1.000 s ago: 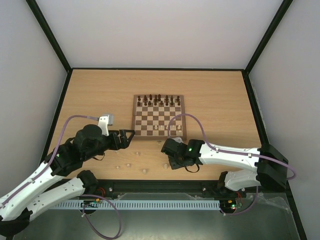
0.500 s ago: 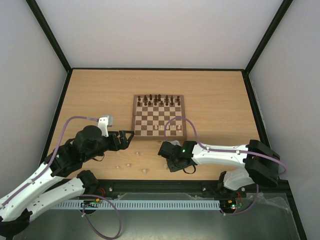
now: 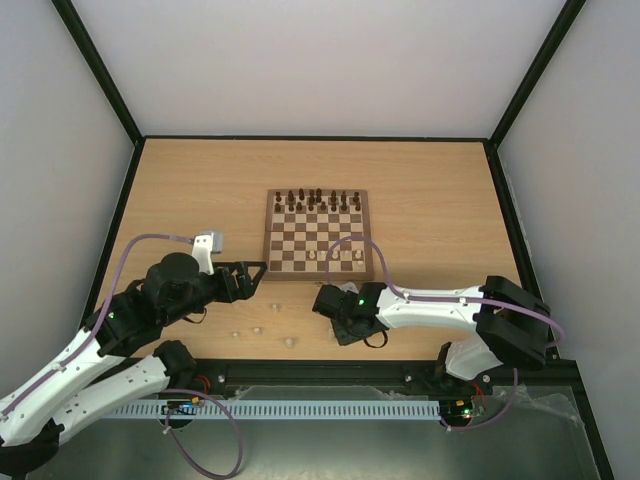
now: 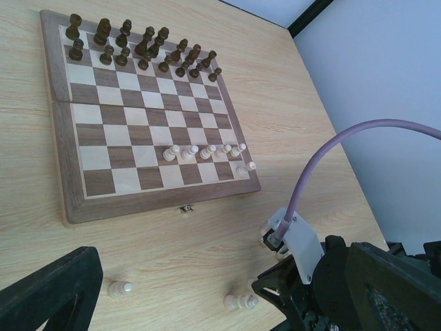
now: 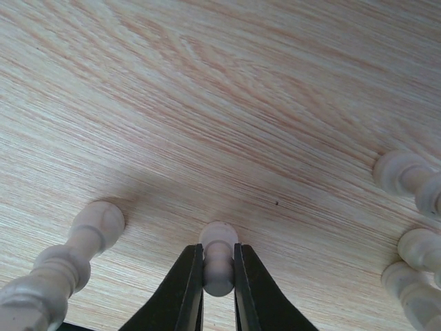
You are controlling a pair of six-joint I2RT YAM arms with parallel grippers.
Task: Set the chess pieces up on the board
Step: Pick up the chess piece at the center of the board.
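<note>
Board [image 3: 300, 245], dark pieces [image 3: 318, 200] along far rows

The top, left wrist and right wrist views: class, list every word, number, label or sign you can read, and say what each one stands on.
No text can be read in any view.
The board has a plain border with no letters or numbers.
The chess pieces are unmarked wood, including the one in the right gripper.
The green light behind that gripper is a lamp, not a sign.
</note>
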